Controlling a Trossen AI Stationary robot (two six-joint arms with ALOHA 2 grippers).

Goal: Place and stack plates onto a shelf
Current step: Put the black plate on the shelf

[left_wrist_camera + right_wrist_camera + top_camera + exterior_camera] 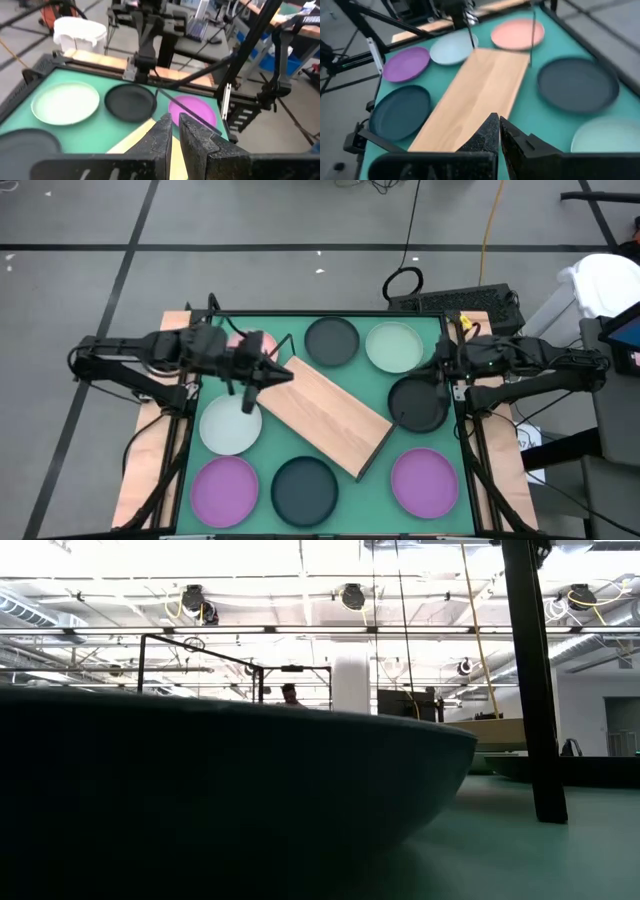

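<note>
Green matting covers the table, and on it the shelf lies bare, its long axis running diagonally from the far left toward the near right. Not one plate sits on the board yet, so the stacking looks still to begin. Plates ring it: a pink plate at its far-left end, mostly hidden under the arm, and a pale plate just beside its left edge. A dark plate lies just off its right end.

The left gripper hangs over the shelf's far-left end, fingers nearly together, gripping nothing. The right gripper waits at the table's right edge above the dark plate, fingers likewise nearly shut and empty. The left arm looks better placed for the pale plate, with the shelf just to its right.
</note>
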